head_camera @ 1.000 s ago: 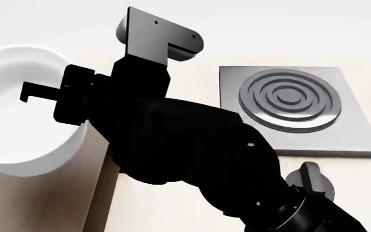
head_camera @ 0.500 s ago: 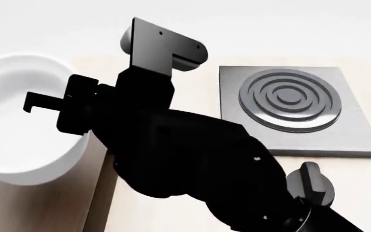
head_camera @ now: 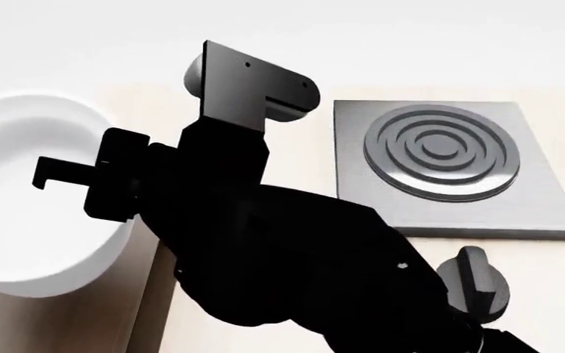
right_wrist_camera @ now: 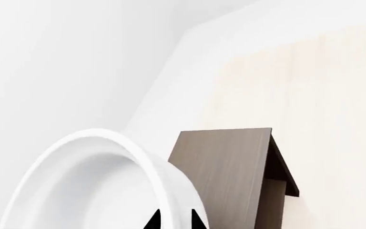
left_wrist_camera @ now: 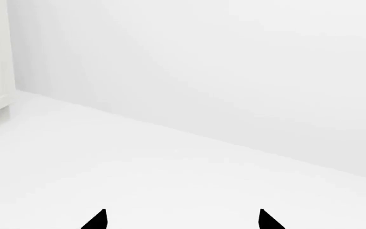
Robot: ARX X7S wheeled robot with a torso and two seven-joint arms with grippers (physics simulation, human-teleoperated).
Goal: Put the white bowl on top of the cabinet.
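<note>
1. Left of the stove plate (head_camera: 449,168), across your big black arm, the white bowl (head_camera: 27,228) sits at the head view's edge, tilted so its inside faces the camera.
2. Your right gripper (head_camera: 67,170) reaches the bowl from the stove plate side; one finger (head_camera: 52,169) lies inside the bowl. In the right wrist view the fingertips (right_wrist_camera: 152,222) straddle the thick rim, so the right gripper is pinching the white bowl (right_wrist_camera: 100,186) by its wall.
3. The cabinet (right_wrist_camera: 230,176) shows in the right wrist view as a dark brown wood-grain slab just beyond the bowl's rim. Whether the bowl touches it, can't tell.
4. Under the bowl in the head view there's a brown wood strip (head_camera: 115,316), on the side away from the stove plate.
5. The stove plate is grey and square with concentric rings, resting on the pale counter (head_camera: 263,323).
6. Your left gripper (left_wrist_camera: 181,220) isn't in the head view; its wrist view shows two tips well apart, spread, holding nothing, facing the white floor (left_wrist_camera: 138,167).
</note>
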